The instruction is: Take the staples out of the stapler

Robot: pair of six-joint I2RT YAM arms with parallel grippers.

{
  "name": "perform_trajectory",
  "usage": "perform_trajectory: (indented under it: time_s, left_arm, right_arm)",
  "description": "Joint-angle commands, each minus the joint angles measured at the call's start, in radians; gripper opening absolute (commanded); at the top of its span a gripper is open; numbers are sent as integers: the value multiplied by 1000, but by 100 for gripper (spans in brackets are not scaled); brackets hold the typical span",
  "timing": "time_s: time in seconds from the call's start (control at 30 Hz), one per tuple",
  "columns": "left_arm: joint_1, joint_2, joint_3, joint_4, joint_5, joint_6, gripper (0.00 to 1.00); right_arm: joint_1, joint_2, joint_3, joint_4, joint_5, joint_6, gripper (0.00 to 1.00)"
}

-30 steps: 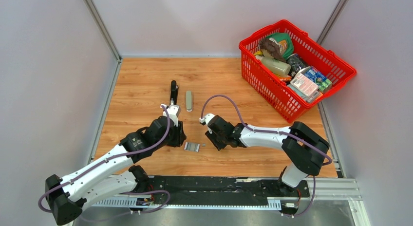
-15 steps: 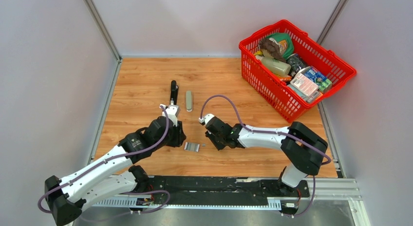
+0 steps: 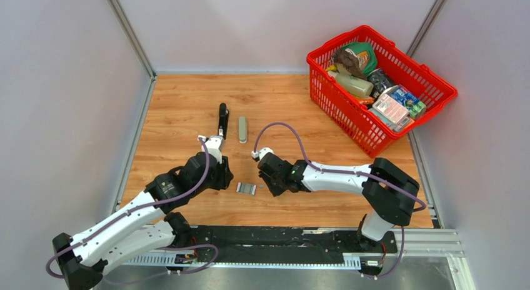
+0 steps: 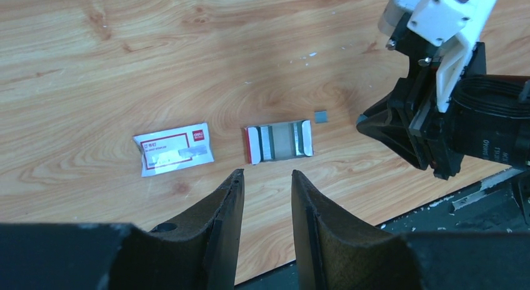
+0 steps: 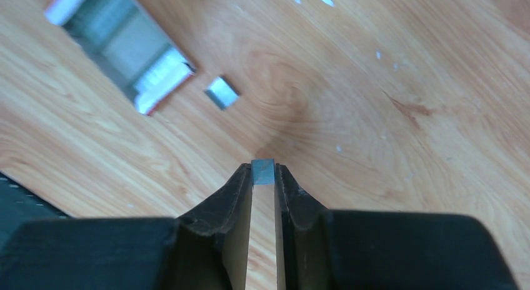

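Silvery staples (image 5: 263,172) pinched in the near-closed tips of the right gripper (image 5: 264,176) above the wooden table (image 5: 387,65), left gripper (image 4: 267,179) slightly parted, empty, black stapler (image 3: 222,118) lying well apart beyond it.

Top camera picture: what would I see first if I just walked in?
The big, stuffed red basket in the far right corner jumps out first. Near the front middle, the right tool pinches a tiny silvery bit of staples. The black stapler lies farther back, beside a grey bar.
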Motion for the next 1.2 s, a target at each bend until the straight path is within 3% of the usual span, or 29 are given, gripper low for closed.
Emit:
perform_trajectory:
  time_s: [0.0,0.57,1.17]
  left_arm:
    - [-2,-35,-1,-43,-40,-16,42]
    - [-1,-154,-9,-139,-64,-31,42]
    - [-2,-179,-18,-129,-35,-29,43]
  right_arm:
    - [37,-39,83,21,-1,84,19]
    - [103,119,238,148,84,343,20]
    - [120,196,263,124,151,394,22]
